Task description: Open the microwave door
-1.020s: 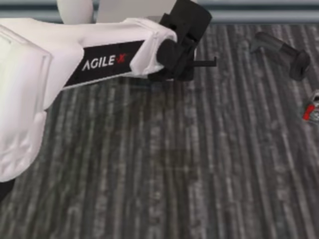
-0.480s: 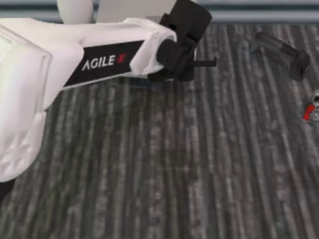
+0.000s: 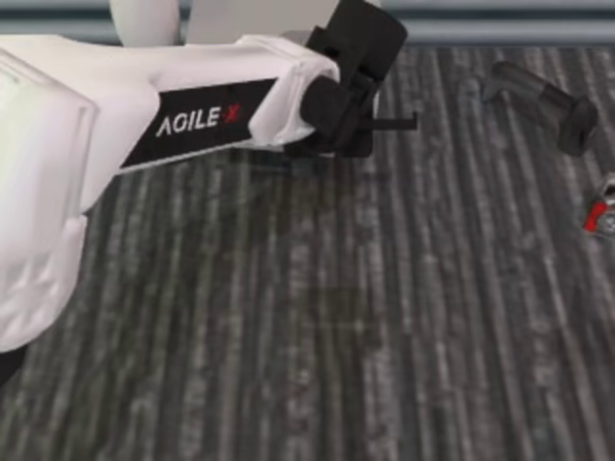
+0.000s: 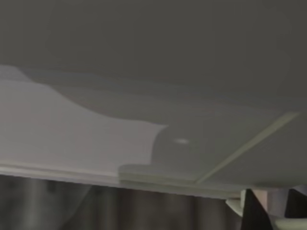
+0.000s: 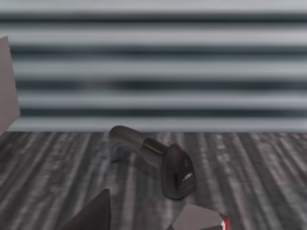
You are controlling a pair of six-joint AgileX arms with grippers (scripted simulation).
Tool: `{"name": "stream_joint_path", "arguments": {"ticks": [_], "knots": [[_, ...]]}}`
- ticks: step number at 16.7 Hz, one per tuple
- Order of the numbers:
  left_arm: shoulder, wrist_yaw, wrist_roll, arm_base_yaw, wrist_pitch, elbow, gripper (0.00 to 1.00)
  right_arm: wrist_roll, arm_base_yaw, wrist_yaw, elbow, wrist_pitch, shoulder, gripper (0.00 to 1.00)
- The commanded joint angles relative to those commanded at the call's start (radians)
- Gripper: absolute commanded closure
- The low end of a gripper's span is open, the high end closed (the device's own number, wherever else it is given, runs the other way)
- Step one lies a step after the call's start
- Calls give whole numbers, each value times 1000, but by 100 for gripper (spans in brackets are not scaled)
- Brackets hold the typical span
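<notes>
The left gripper [image 3: 399,120] sits in the upper middle of the top view, at the end of a white arm [image 3: 144,125] that fills the upper left of the frame. Thin dark fingers [image 3: 394,121] poke out toward the right; whether they are spread or closed on anything cannot be told.

The microwave [image 3: 240,19] shows in the top view only as a pale grey slab at the upper edge, mostly hidden behind the arm. In the left wrist view a light grey surface [image 4: 144,72] with a recessed frame line fills nearly all the frame, very close to the camera. It is probably the microwave door, though that is not certain.

Judging by its look, the door is a rigid, smooth, hinged panel: light to swing, slippery on its face. The free edge, away from the hinge, looks the best place to hook or pull.

Further right on the striped dark table [image 3: 336,336] lies a dark handheld scanner [image 3: 548,101], and a small red and grey object [image 3: 598,213] sits at the right edge. The right gripper is not seen in the top view; only a dark fingertip shows in the right wrist view.
</notes>
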Motion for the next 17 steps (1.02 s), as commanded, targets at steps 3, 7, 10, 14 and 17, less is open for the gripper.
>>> {"name": "stream_joint_path", "arguments": {"ticks": [3, 7, 10, 14, 17], "knots": [[-37, 19, 32, 8, 35, -44, 100, 0, 0, 0, 0, 0, 0, 0], [-56, 33, 59, 14, 56, -80, 100, 0, 0, 0, 0, 0, 0, 0], [-56, 33, 59, 14, 56, -80, 100, 0, 0, 0, 0, 0, 0, 0], [-56, 33, 59, 14, 56, -80, 100, 0, 0, 0, 0, 0, 0, 0], [-56, 33, 59, 14, 56, -80, 100, 0, 0, 0, 0, 0, 0, 0]]}}
